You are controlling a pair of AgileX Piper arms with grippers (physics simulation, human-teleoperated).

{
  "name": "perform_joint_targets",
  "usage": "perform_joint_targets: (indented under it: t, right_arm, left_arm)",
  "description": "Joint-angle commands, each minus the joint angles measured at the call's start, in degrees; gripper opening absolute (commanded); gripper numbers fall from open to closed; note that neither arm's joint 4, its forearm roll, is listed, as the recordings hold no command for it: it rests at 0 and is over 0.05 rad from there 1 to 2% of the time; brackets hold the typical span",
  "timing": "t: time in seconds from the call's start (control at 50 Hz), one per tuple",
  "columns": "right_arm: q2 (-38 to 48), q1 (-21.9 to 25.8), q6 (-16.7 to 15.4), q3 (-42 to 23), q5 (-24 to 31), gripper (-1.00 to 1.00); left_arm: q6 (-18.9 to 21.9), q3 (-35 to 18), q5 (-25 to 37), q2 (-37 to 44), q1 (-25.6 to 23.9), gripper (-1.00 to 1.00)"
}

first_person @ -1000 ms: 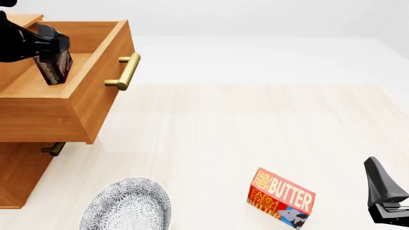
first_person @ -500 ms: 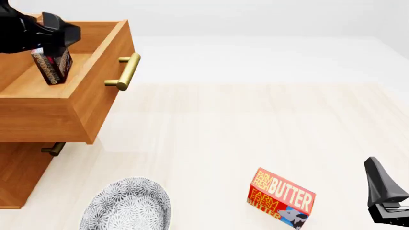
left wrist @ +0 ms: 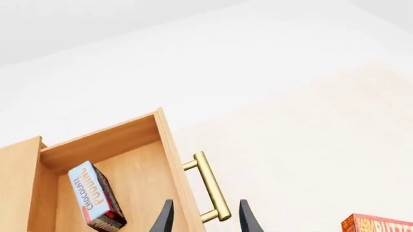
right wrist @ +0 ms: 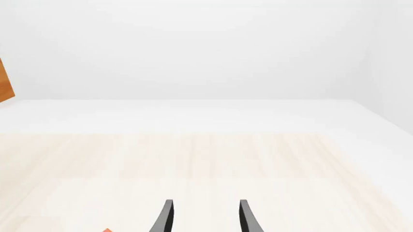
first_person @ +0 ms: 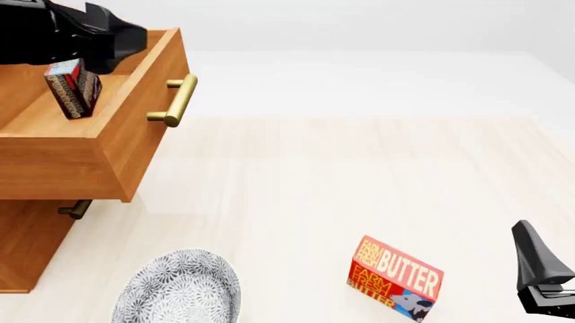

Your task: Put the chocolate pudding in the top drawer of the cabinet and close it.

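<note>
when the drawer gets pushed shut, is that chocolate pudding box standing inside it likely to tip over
Probably yes. The chocolate pudding is a thin box standing tilted on a narrow edge in the open top drawer, so a jolt could topple it flat. It looks like rigid cardboard, so it should not crumple. The drawer walls rise around it and should contain it.

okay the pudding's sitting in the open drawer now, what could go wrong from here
1. The chocolate pudding stands tilted on edge in the top drawer; a hard push might tip it over.
2. The left gripper, open, sits over the drawer front near the brass handle; it may snag while repositioning to push.
</note>
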Motion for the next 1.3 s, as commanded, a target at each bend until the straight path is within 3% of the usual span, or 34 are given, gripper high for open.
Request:
perform_joint_targets:
  t: [0.02, 0.6, 0.78, 1.24, 1.3]
  right_arm:
    - [0.0, 0.0, 0.0, 0.0, 0.0, 1.00]
    - [0.0, 0.0, 0.0, 0.0, 0.0, 1.00]
    - [0.0, 0.0, 0.0, 0.0, 0.0, 1.00]
    - [0.0, 0.0, 0.0, 0.0, 0.0, 1.00]
    - [0.0, 0.0, 0.0, 0.0, 0.0, 1.00]
  left_arm:
    - [-1.3, -1.6, 0.5, 2.5, -5.7, 1.00]
    - [-4.3, -3.0, -0.7, 10.7, -11.5, 1.00]
    - [-7.9, -3.3, -0.9, 13.2, -13.4, 1.00]
    - [-12.9, -3.2, -0.5, 14.3, -14.7, 1.00]
    - [-15.1, -3.1, -0.4, 14.8, -15.3, 1.00]
